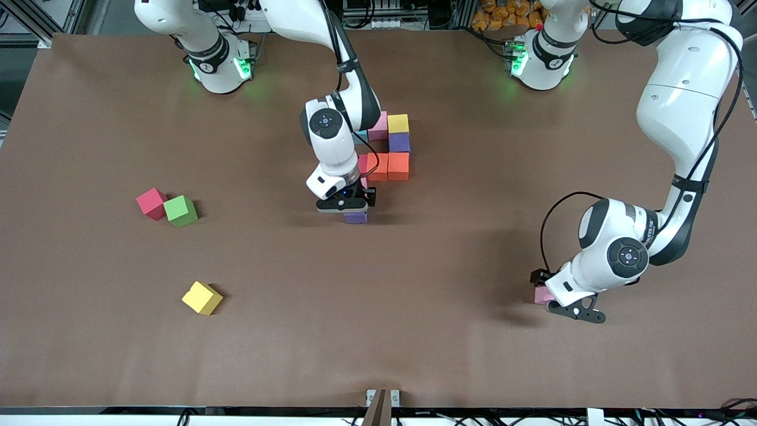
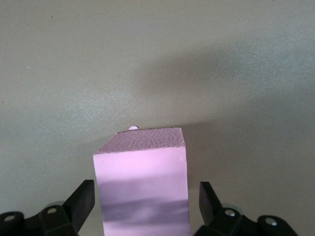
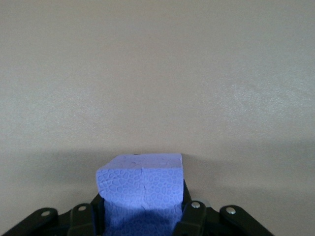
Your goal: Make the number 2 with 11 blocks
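Nearest your camera, the left gripper [image 1: 553, 299] straddles a pink block [image 2: 142, 184] on the table [image 1: 414, 331], jaws wide, not touching its sides. Your right gripper [image 1: 355, 213] pinches a purple block [image 3: 140, 189] just below the partly built cluster [image 1: 390, 151]. Red [image 1: 151, 203], green [image 1: 180, 210] and yellow [image 1: 202, 297] cubes lie loose toward the right arm's end.

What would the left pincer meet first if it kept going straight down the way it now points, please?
The pink block, which already sits between the left pincer's open fingers with a gap on each side. Directly under that is the brown table; how much height remains is unclear.
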Controlling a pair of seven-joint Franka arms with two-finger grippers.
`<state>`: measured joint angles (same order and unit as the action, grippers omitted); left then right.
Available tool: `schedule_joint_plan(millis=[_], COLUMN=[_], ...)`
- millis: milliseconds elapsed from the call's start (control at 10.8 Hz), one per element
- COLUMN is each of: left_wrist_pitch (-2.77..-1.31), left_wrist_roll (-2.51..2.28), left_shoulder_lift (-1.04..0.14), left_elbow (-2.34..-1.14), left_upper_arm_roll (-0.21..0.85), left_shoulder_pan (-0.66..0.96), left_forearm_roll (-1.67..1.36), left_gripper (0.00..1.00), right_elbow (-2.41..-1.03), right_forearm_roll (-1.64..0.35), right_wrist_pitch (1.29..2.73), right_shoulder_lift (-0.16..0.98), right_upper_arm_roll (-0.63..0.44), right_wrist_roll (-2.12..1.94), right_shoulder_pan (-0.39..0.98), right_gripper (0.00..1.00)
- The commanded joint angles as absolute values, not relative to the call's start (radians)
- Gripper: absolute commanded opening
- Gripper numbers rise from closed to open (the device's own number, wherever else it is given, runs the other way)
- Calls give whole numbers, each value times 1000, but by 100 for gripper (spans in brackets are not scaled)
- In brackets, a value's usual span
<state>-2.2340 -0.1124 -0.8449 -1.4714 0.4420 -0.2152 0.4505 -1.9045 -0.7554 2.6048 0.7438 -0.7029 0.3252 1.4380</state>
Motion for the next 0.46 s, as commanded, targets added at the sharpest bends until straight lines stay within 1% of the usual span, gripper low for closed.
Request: schedule_joint_plan(millis=[0, 185, 370], left_wrist_pitch=[-2243, -2241, -2241], left_wrist_roll=[-100, -100, -100], left_shoulder_lift=[-851, -851, -851], left_elbow=[-1465, -1465, -1465], left_upper_arm_roll=[446, 446, 446], left_shoulder_pan=[-216, -216, -216], left_forearm_roll=[474, 474, 474], left_gripper=[84, 75, 76], right_elbow=[-1911, -1910, -1901], right_forearm_roll=[-772, -772, -775], right_wrist_pitch=[2625, 2617, 2609], right_shoulder_lift=[750, 749, 744], right_upper_arm_roll=[-698, -698, -698], right_wrist_roll=[334, 334, 348], right_shoulder_pan=[1440, 1436, 1428], right_gripper=[30, 100, 100])
